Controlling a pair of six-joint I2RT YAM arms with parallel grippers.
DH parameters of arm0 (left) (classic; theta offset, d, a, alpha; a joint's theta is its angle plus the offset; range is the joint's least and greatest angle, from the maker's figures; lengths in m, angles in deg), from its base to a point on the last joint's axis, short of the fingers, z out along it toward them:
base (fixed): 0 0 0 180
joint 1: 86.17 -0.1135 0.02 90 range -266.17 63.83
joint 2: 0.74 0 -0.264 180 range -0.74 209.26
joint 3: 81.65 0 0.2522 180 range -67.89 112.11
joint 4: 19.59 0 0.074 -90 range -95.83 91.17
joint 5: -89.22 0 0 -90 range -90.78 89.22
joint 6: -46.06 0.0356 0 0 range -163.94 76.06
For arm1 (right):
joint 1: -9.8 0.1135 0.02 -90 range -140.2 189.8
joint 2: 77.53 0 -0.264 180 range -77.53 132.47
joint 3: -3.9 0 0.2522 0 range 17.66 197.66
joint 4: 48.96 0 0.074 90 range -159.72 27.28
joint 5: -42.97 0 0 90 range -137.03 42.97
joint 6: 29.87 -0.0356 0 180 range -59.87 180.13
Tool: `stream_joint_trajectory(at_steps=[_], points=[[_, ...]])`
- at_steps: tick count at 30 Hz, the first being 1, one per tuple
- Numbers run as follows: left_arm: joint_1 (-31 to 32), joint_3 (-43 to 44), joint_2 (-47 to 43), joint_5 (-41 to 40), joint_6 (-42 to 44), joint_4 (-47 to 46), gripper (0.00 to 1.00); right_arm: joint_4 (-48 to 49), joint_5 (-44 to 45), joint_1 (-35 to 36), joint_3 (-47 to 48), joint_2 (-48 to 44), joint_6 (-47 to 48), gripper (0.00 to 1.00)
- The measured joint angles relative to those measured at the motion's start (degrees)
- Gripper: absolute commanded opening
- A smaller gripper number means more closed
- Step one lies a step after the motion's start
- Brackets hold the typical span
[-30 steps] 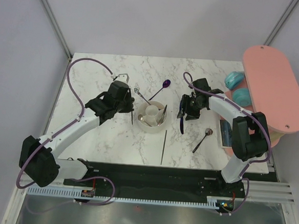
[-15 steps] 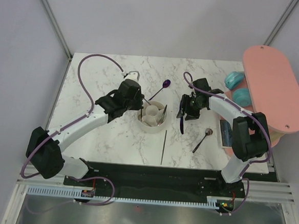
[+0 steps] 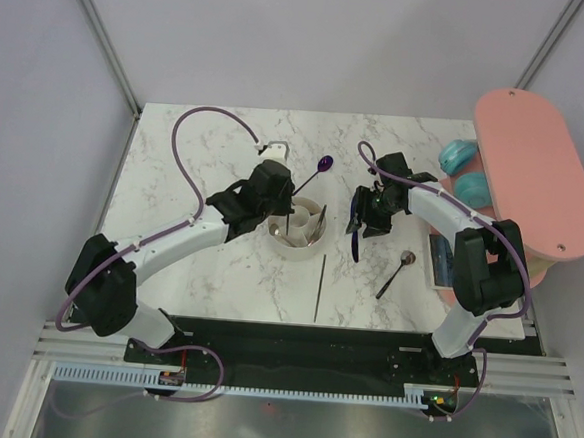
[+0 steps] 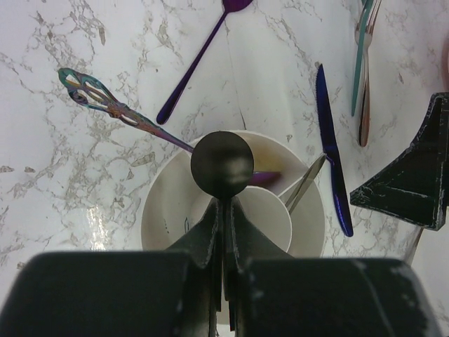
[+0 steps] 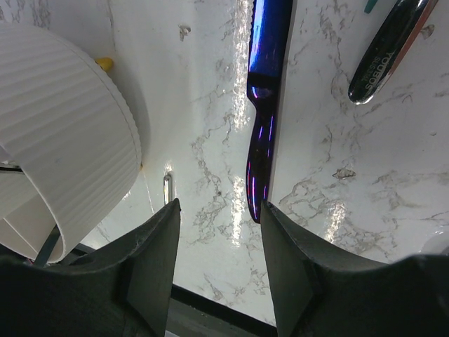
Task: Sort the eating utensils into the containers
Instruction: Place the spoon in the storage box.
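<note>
The white round holder [image 3: 310, 242] stands mid-table; it also shows in the left wrist view [image 4: 160, 203] and the right wrist view [image 5: 63, 133]. My left gripper [image 3: 284, 214] is shut on a black spoon [image 4: 222, 164] and holds it right above the holder. My left gripper's tips [image 4: 223, 210] pinch its handle. An iridescent utensil [image 4: 105, 105] and a silver one [image 4: 306, 182] rest in the holder. My right gripper [image 3: 364, 220] is open and empty [image 5: 221, 232], low over the table beside a blue knife [image 5: 265, 119].
A purple spoon [image 3: 315, 171] lies behind the holder. A black stick [image 3: 319, 286] and a copper-bowled spoon [image 3: 397, 271] lie in front. A fork [image 4: 363, 63] and a teal utensil lie at the right. The pink oval board [image 3: 531, 176] and teal objects [image 3: 463, 169] stand far right.
My left arm has swung right with the black spoon, from left of the holder to over it. The right arm has not moved.
</note>
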Motion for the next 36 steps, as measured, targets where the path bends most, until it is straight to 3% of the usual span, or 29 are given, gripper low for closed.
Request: stream_joint_trajectory(at_steps=[36], points=[[1.4, -6.9, 0.0, -3.6, 3.0, -4.0, 0.05, -0.8, 0.0, 0.0, 1.7, 0.2, 0.2, 0.57]])
